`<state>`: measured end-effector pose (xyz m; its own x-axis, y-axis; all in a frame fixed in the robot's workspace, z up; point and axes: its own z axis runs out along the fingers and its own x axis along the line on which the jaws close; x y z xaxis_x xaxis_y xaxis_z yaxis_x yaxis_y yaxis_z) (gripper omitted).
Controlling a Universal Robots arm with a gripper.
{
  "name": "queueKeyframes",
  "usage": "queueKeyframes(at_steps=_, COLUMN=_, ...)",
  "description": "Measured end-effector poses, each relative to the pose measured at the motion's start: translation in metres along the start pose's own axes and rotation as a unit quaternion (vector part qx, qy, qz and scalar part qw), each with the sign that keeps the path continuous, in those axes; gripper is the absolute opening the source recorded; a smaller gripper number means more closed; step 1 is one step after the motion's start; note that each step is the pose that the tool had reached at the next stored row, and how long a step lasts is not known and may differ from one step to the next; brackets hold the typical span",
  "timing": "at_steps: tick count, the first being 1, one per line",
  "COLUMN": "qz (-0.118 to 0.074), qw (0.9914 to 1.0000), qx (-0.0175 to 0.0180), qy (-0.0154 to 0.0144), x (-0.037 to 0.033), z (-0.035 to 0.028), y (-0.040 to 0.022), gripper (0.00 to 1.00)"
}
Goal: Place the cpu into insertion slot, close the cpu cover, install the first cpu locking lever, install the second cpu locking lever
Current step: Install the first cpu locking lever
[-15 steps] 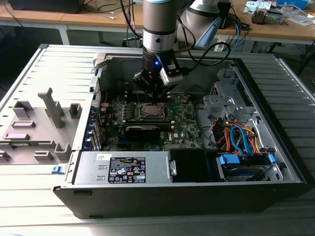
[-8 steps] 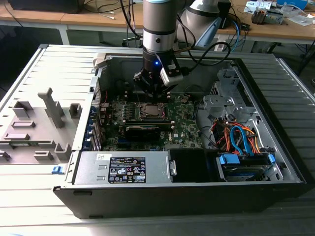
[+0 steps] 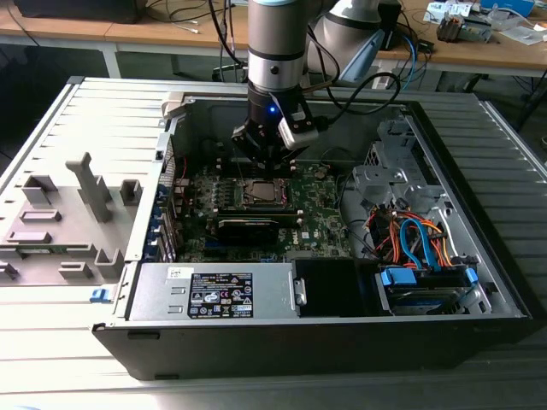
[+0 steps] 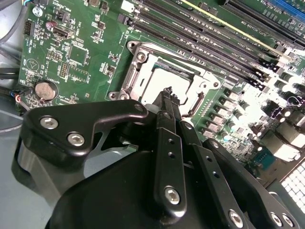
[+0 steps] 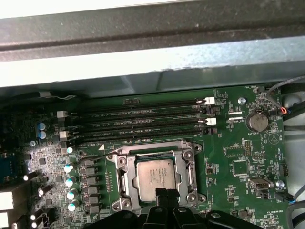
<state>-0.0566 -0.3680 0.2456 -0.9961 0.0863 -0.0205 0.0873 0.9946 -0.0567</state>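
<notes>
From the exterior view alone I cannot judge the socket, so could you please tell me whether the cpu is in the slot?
Observer: Yes. In the first wrist view the cpu lies flat inside the slot.
Operator: Thank you. Is the cover down?
Observer: It seems so: the cover lies flat and frames the cpu.
Operator: And where is the pincer, please?
Observer: In the second wrist view the pincer is over the cpu with its fingers meeting at the tips. I cannot tell whether it touches.
</notes>
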Motion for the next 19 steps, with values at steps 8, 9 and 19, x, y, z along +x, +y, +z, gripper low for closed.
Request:
queueKeyframes(at_steps=8, qz=-0.003, qw=1.0, qx=-0.0001, qy=-0.0002, x=0.0, z=0.0, y=0.0, gripper=0.11)
queueKeyframes(at_steps=9, qz=-0.004, qw=0.99999, qx=-0.0001, qy=-0.0002, x=0.0, z=0.0, y=0.0, gripper=0.11)
queueKeyframes(at_steps=19, qz=-0.01, qw=0.99995, qx=-0.0002, qy=-0.0005, x=0.0, z=0.0, y=0.0, gripper=0.11)
